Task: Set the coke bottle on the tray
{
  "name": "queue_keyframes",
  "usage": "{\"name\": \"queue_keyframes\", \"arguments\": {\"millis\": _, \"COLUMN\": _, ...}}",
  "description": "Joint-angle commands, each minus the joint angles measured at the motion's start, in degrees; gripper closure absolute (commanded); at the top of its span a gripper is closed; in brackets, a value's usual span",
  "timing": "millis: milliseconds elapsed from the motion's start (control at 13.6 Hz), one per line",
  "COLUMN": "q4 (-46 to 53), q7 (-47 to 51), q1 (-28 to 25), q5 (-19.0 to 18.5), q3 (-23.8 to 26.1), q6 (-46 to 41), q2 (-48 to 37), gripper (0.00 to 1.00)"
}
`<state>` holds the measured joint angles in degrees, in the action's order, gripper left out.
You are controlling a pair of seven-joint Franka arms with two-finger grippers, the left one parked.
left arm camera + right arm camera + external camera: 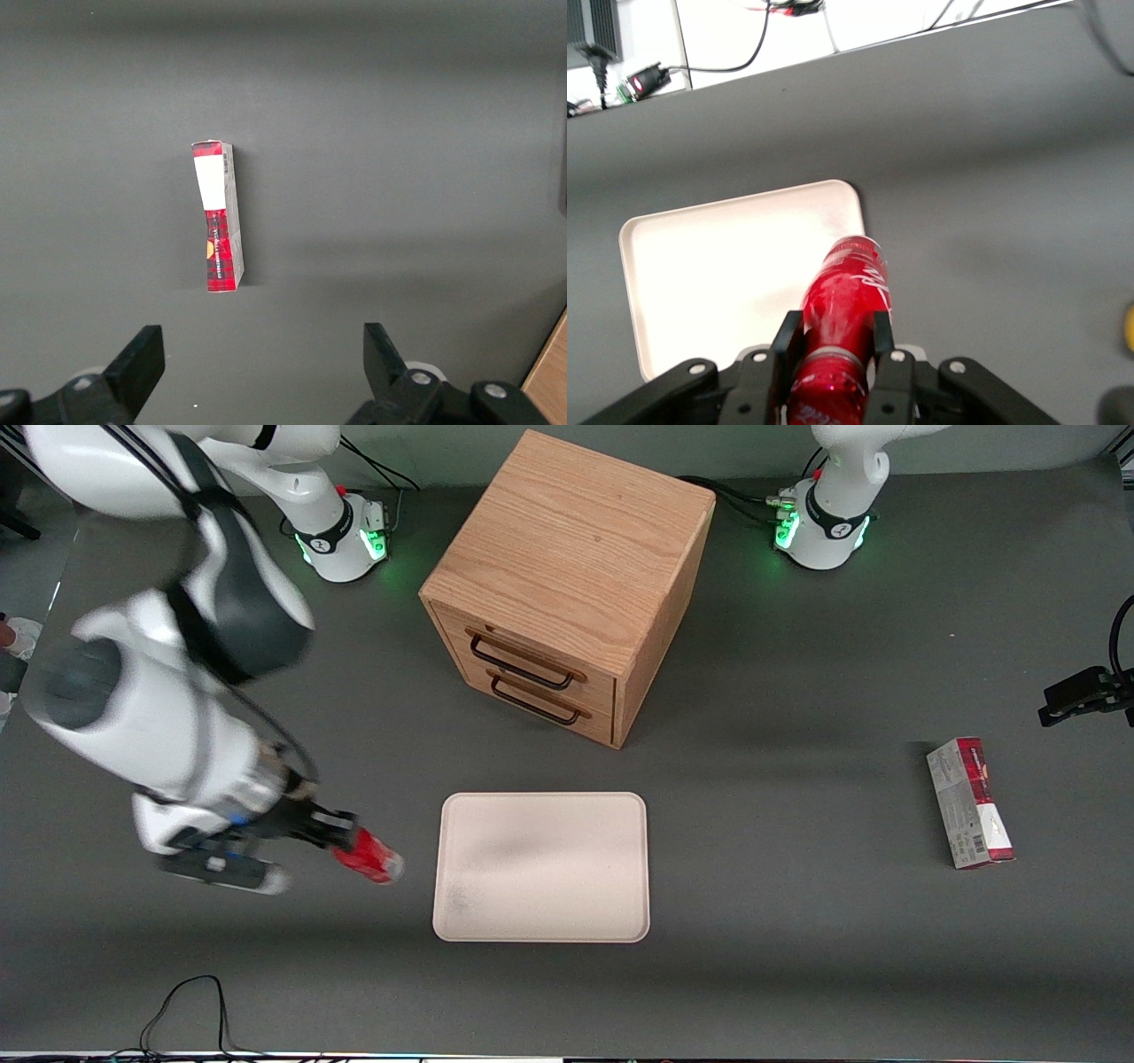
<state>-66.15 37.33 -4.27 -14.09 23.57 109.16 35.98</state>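
Coke bottle (844, 305) clamped btwn fingers (880, 354) of hand (341, 834); held tilted above counter (797, 921), just beside tray (542, 866); cabinet (567, 584) farther from camera.

**Count of what's on the table**

1 coke bottle (370, 858), red, clamped between the fingers of the gripper (835, 354), held just beside the tray on the working arm's end. 1 tray (542, 868), cream, rect. w/ rounded corners. 1 wooden cabinet (567, 584) w/ 2 drawers, 1 dark handle each, so 2 handles. 1 red-and-grey carton (970, 803) lying flat toward the parked arm's end. 2 arm bases w/ green lights. Total loose items: at least 4 (bottle, tray, carton, yellow object).
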Motion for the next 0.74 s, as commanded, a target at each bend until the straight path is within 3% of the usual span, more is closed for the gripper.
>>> {"name": "queue_keyframes", "arguments": {"millis": 0, "q4": 4.9, "q7": 2.0, "q1": -1.0, "q5": -3.1, "q3": 1.7, "q6": 4.5, "q2": 7.8, "gripper": 1.00}}
{"name": "queue_keyframes", "arguments": {"millis": 295, "q4": 4.3, "q7": 1.8, "q1": -2.0, "q5": -6.0, "q3": 1.7, "q6": 9.0, "q2": 13.0, "gripper": 1.00}}
{"name": "queue_keyframes", "arguments": {"millis": 663, "q4": 1.4, "q7": 1.9, "q1": -2.0, "q5": -6.4, "q3": 1.4, "q6": 14.1, "q2": 14.6, "gripper": 1.00}}
